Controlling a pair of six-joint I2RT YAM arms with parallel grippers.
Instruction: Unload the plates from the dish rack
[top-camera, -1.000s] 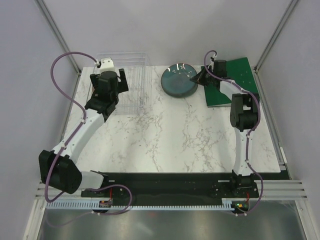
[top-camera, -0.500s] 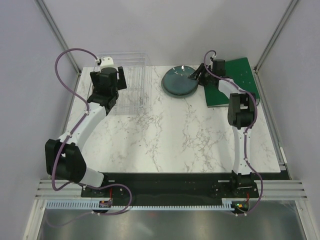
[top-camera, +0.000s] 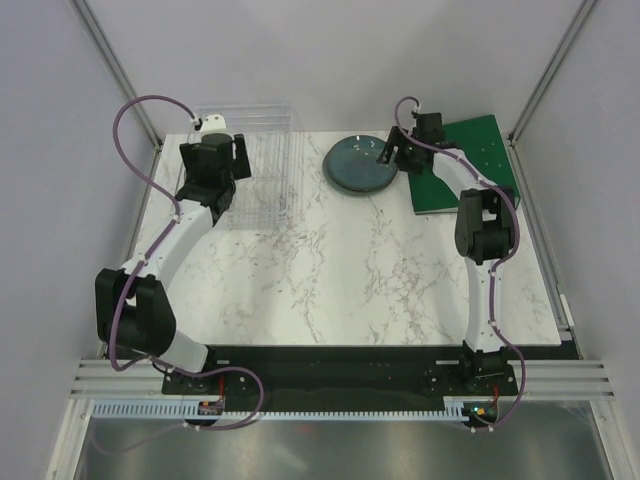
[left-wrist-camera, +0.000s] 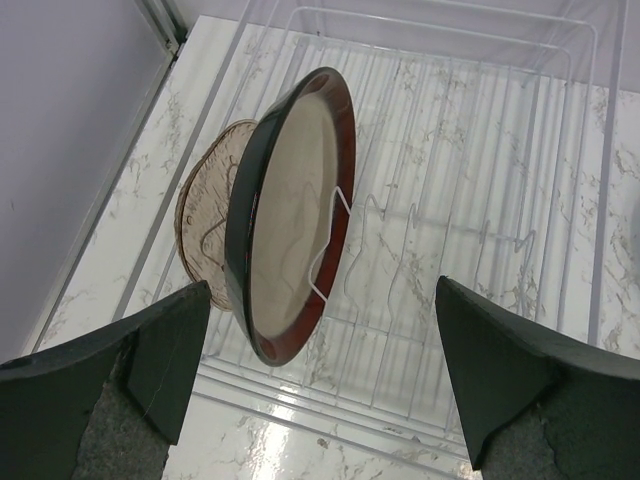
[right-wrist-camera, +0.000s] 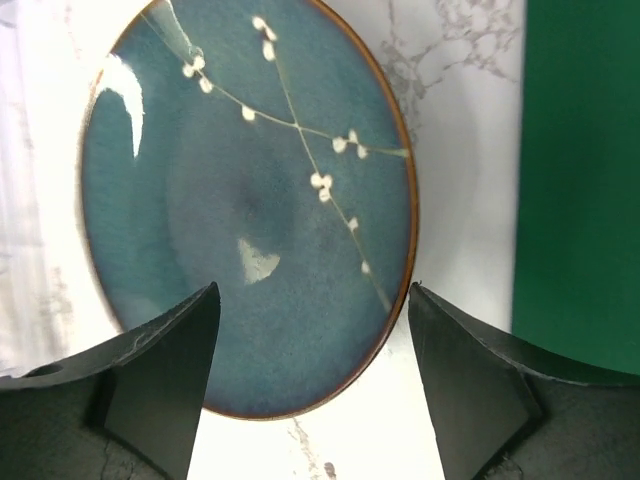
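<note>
The table (top-camera: 350, 290) is white marble with plain grey walls around it. At the far left corner stands the clear dish rack (top-camera: 272, 150). The left gripper (left-wrist-camera: 322, 300) hangs over it with its jaws fully apart and holds nothing. Below it, the reddish-brown plate (left-wrist-camera: 290, 210) stands on edge between the wire dividers.

I judge that this plate is the next to take. One finger should go on each side of its upper rim and close firmly. The lift should be straight up until the plate leaves the dividers, because the light rack could be dragged along.

To the right, the grey-green plate (right-wrist-camera: 250, 210) lies flat on the table, just beside the green board (top-camera: 490, 150). The right gripper (right-wrist-camera: 313, 290) is above it, jaws apart, gripping nothing.

A pale brownish shape (left-wrist-camera: 205, 240) behind the standing plate is another plate. I do not find the dark grey plate, and from above the left arm covers the inside of the rack.
</note>
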